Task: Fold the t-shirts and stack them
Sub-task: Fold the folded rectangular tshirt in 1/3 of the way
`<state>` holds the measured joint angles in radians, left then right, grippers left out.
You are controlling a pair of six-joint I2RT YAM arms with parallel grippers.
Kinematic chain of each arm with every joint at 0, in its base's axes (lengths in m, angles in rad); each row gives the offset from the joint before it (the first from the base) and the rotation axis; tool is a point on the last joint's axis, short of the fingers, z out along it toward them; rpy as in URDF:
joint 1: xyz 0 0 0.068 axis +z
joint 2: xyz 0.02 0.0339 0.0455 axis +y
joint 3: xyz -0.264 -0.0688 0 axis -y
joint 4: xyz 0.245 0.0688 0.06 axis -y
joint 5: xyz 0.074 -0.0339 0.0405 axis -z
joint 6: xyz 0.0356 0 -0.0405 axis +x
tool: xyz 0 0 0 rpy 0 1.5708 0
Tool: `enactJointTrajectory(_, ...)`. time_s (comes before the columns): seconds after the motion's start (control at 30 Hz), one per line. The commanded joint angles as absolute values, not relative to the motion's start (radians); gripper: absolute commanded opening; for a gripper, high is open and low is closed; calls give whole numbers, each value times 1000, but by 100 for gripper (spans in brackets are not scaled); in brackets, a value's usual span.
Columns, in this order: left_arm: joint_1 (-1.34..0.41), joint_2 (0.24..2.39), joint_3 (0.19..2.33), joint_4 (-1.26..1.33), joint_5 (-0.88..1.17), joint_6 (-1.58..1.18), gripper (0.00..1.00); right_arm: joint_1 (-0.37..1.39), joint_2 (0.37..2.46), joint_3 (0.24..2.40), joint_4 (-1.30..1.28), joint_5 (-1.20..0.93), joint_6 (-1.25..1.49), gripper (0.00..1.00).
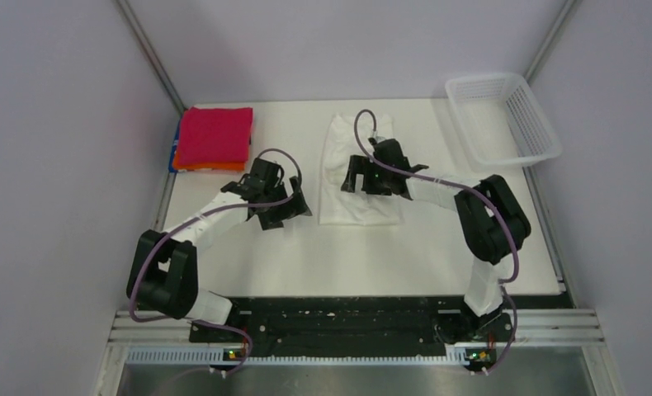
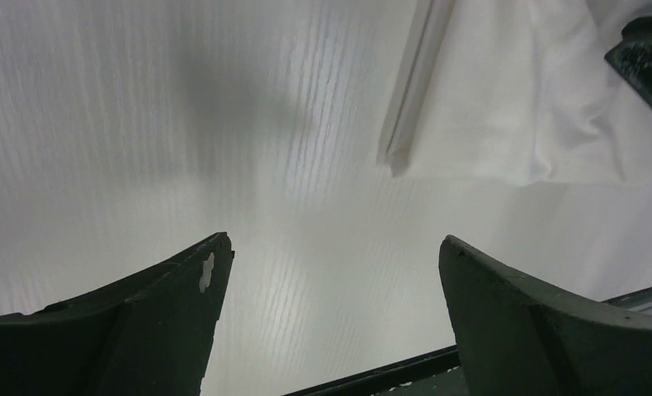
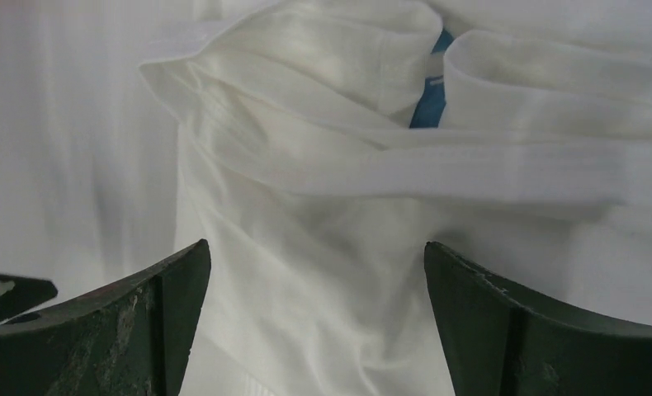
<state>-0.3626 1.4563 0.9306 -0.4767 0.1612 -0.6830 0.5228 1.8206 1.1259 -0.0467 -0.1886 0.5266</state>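
Both open: right pincer [image 1: 364,177] over the white t-shirt [image 1: 357,210], left pincer [image 1: 283,206] beside it.
T-shirt lies at centre of the table [image 1: 306,256], part-folded into a strip, long axis running top-to-bottom of the overhead frame. Right pincer hangs above its middle, jaws spread, gripping nothing; its wrist view shows bunched folds between the jaws. Left pincer, likewise released, is over bare table just left of the strip's lower end. Folded stack [image 1: 215,139], crimson on top, sits upper left, well apart. Right arm is nearer, but the next grab is likely the left's.
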Motion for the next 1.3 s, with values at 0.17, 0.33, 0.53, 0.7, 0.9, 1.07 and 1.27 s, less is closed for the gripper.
enactJointTrajectory(0.17, -364, 1386, 883, -476, 135, -712, 99, 513, 2018, 1411, 81, -37, 530, 99)
enactJointTrajectory(0.33, -364, 1377, 877, -466, 132, -707, 99, 468, 2107, 1592, 52, 47, 543, 99)
enactJointTrajectory(0.53, -366, 1392, 871, -438, 151, -717, 99, 437, 2036, 1602, 1, 101, 528, 99)
enactJointTrajectory(0.7, -367, 1447, 891, -375, 204, -729, 99, 422, 1872, 1389, -25, 99, 520, 99)
enactJointTrajectory(0.9, -393, 1594, 983, -320, 252, -739, 96, 366, 1687, 1103, -32, 18, 569, 99)
enactJointTrajectory(1.07, -414, 1712, 1059, -280, 259, -780, 79, 361, 1621, 996, 32, -110, 545, 99)
enactJointTrajectory(1.27, -426, 1822, 1089, -234, 243, -833, 45, 380, 1666, 1018, 196, -294, 544, 99)
